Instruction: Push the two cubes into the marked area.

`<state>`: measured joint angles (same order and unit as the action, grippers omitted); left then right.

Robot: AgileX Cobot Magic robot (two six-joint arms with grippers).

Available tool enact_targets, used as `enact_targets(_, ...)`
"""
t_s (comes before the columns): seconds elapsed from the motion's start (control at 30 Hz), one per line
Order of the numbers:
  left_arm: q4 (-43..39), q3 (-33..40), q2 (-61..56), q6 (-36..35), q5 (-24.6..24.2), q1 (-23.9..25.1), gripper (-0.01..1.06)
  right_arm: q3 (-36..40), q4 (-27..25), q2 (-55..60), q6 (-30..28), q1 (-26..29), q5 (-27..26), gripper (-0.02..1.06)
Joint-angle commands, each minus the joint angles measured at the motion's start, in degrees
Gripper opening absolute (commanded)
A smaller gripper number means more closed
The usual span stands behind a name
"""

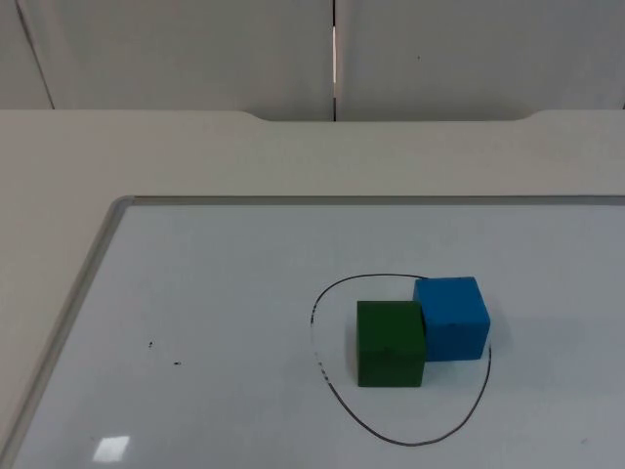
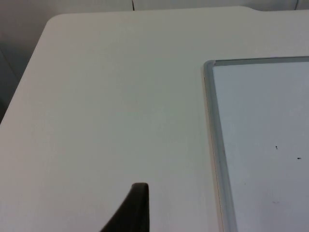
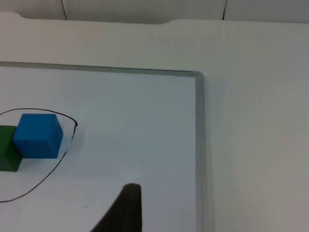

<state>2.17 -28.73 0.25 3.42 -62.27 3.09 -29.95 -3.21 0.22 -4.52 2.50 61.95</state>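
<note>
Green cube (image 1: 391,344) and blue cube (image 1: 451,318) touch inside the black drawn outline (image 1: 391,430) on the whiteboard (image 1: 195,293), the blue one just inside its line. We cannot tell either gripper's opening: left fingertip (image 2: 133,210), right fingertip (image 3: 123,210).

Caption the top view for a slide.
Green cube and blue cube touching inside the drawn outline on the whiteboard.

A matte black tapered fingertip on the left tool (image 2: 130,210), another on the right tool (image 3: 123,210)
</note>
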Motion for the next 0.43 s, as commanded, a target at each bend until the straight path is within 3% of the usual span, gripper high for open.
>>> enact_targets(0.0,-0.2,0.4,-0.2,-0.5,0.6,0.3,1.05,0.4,-0.1,-0.2,-0.2,0.4,-0.1,1.05)
enact_targets(0.4,-0.2,0.4,-0.2,-0.5,0.6,1.0,1.05,0.4,-0.1,-0.2,-0.2,0.4,-0.1,1.05)
